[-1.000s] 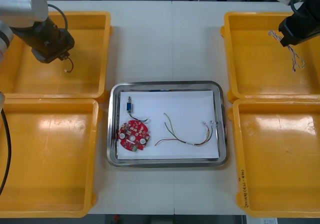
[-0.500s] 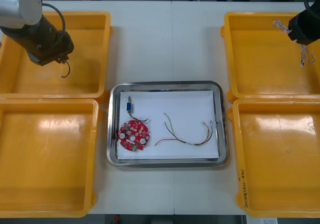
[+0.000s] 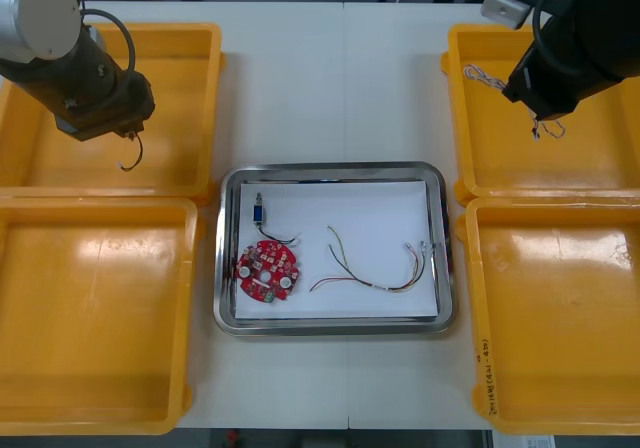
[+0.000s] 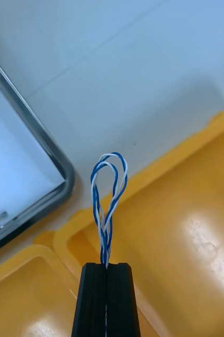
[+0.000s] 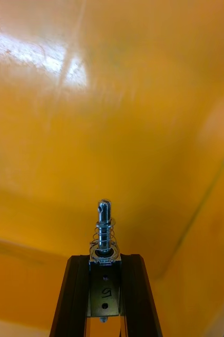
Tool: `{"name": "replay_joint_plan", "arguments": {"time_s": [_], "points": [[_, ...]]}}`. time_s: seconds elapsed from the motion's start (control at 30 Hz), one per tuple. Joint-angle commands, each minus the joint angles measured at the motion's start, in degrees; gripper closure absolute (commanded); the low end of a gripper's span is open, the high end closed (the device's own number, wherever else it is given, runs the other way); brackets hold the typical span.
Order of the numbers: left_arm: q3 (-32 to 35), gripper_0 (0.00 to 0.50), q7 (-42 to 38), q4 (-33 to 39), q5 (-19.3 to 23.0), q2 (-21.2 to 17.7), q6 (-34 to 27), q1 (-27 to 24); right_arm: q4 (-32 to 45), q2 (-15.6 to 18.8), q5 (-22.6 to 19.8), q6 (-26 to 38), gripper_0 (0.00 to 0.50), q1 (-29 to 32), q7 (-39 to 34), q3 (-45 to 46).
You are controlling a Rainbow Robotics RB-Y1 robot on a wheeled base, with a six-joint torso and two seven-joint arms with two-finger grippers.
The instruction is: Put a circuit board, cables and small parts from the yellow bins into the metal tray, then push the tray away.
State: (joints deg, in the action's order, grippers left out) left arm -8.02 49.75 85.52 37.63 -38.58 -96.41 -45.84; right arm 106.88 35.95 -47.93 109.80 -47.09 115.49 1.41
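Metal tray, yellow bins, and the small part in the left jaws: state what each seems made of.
Metal tray: likely polished steel, its rim mirror-bright; inside white, perhaps paper. Yellow bins: probably moulded plastic, glossy with soft glare. Small metal part, held by the left jaws over the far left bin: bare silvery metal, with a coiled spring.

Left arm (image 3: 40,13), upper left of the front frame: brushed silver cylindrical link running into a black wrist housing (image 3: 100,93). A thin left-arm cable (image 3: 122,33), black, loops over the housing. Right arm (image 3: 585,43), upper right: matte black and blocky, with a black right-arm cable (image 3: 538,18) arcing along its edge. Left claw (image 5: 105,258), bottom centre of its wrist frame: two flat black fingers with square-cut tips and slightly glossy edges. Right claw (image 4: 106,265), bottom centre of its wrist frame: also black fingers, fine vertical grooves down the faces, flat tips.
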Motion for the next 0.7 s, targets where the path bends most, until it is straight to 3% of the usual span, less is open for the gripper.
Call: {"name": "replay_joint_plan", "arguments": {"time_s": [0.03,0.37,0.7], "points": [[1.5,0.5,1.8,8.6,1.4,-1.8,-4.4,1.8,4.5,2.2,-4.5,0.2,0.5,-0.1,-1.1,-5.1],[1.6,0.5,0.3,17.3,2.2,1.0,-11.9,1.9,8.4,0.0,-6.7,0.2,0.5,-1.4,-0.9,-15.3],[1.3,0.5,0.0,23.3,4.6,1.9,-13.6,1.8,7.8,-7.9,2.2,0.2,0.5,-4.2,0.1,-26.5]]}}
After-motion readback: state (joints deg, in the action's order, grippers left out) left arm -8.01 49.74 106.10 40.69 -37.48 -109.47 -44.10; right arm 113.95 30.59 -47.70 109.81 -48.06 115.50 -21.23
